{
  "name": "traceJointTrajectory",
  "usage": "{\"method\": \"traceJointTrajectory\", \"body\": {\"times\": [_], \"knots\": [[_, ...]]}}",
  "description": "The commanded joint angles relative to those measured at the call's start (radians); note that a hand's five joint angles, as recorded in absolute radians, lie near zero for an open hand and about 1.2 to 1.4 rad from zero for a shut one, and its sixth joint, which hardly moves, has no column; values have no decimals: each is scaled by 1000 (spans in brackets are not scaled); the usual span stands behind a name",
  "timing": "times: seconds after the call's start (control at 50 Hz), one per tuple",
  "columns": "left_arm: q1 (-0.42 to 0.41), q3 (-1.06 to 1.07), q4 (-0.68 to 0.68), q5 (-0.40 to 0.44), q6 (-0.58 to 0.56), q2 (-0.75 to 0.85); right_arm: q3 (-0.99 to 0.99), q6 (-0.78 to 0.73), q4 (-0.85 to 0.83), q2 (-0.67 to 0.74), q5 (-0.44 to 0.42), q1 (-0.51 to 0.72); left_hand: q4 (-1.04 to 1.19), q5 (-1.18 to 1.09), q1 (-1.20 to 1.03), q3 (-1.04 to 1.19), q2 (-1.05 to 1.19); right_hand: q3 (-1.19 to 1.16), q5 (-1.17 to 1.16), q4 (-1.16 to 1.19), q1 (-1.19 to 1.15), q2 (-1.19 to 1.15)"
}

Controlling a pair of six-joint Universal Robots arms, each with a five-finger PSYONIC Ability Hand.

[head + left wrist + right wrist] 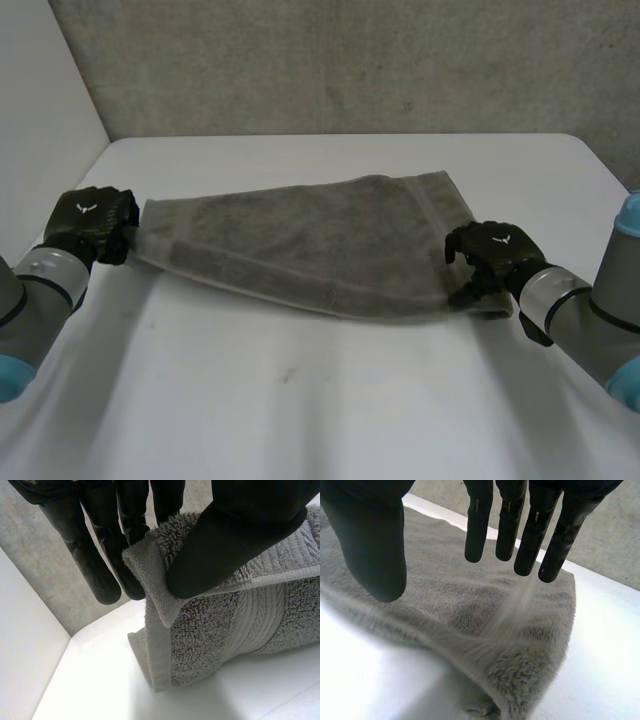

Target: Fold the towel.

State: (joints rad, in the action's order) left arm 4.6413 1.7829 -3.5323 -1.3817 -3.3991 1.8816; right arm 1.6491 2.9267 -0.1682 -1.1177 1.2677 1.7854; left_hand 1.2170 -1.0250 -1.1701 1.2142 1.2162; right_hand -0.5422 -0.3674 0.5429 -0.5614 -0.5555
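A grey towel (320, 240) lies folded lengthwise across the middle of the white table (300, 400). My left hand (90, 222) is at the towel's left end. In the left wrist view its thumb (235, 530) pinches a doubled corner of the towel (240, 615) against the fingers and holds that corner a little off the table. My right hand (492, 252) hovers at the towel's right end, near the front corner. In the right wrist view its fingers (510, 525) are straight and spread from the thumb, just above the towel (470, 600), holding nothing.
A concrete wall (350, 60) runs behind the table's far edge, and a white panel (40, 90) stands at the left. Bare tabletop stretches in front of the towel.
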Motion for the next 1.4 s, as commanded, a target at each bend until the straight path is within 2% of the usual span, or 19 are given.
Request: {"method": "traceJointTrajectory", "body": {"times": [0.02, 0.2, 0.32, 0.46, 0.62, 1.0, 1.06, 1.1, 1.12, 1.14, 1.16, 1.2, 1.28, 1.4], "knots": [[8, -2, 0, 0, -2, 1, 34, -50, -8, 4, 5, -47, 179, -197, -226, 182, 180, -30, -30, 29, -11, -17], [14, -2, 0, 0, -2, 1, 52, -162, -33, 22, 4, -121, 179, -197, -226, 182, 180, -51, -51, 50, -31, -37], [16, -2, 0, 0, -2, 2, 66, -166, -22, 7, -13, -158, 179, -197, -226, 182, 180, 16, 16, -17, 36, 30], [16, -2, 0, 0, -2, 2, 104, -167, -22, -24, -28, -166, 179, -197, -226, 182, 180, 58, 58, -59, 77, 71], [14, -2, 0, 0, -2, 2, 136, -182, -33, -28, -100, -185, 179, -197, -226, 182, 180, 37, 37, -38, 57, 51], [14, -2, 0, 0, -2, 4, 93, -218, -152, 67, -93, -176, 179, -197, -226, 182, 180, -115, -115, 115, -96, -102], [14, -2, -2, 1, -2, 5, 77, -241, -155, 85, -91, -175, 179, -197, -226, 182, 180, -174, -174, 173, -155, -161], [14, -2, -2, 1, -2, 5, 61, -247, -157, 91, -91, -175, 179, -197, -226, 182, 180, -337, -338, 337, -318, -324], [14, -3, 0, 1, -2, 5, 61, -247, -157, 91, -91, -175, 179, -197, -226, 182, 180, -338, -339, 338, -319, -325], [14, -4, 0, 1, -2, 5, 52, -236, -157, 90, -91, -175, 179, -197, -226, 182, 180, -504, -504, 503, -485, -491], [14, -4, 0, 0, -2, 5, 52, -236, -157, 90, -91, -175, 179, -197, -226, 182, 180, -506, -506, 505, -486, -492], [14, -4, 0, 1, -2, 5, 32, -213, -155, 76, -88, -175, 179, -197, -226, 182, 180, -852, -853, 852, -833, -839], [13, -2, 0, 0, -3, 4, 12, -170, -154, 45, -85, -179, 179, -197, -226, 182, 180, -854, -854, 853, -835, -841], [-7, 4, 41, -3, -11, -18, -19, -113, -94, -106, -88, -184, 179, -197, -226, 182, 180, -854, -854, 853, -835, -841]]}}
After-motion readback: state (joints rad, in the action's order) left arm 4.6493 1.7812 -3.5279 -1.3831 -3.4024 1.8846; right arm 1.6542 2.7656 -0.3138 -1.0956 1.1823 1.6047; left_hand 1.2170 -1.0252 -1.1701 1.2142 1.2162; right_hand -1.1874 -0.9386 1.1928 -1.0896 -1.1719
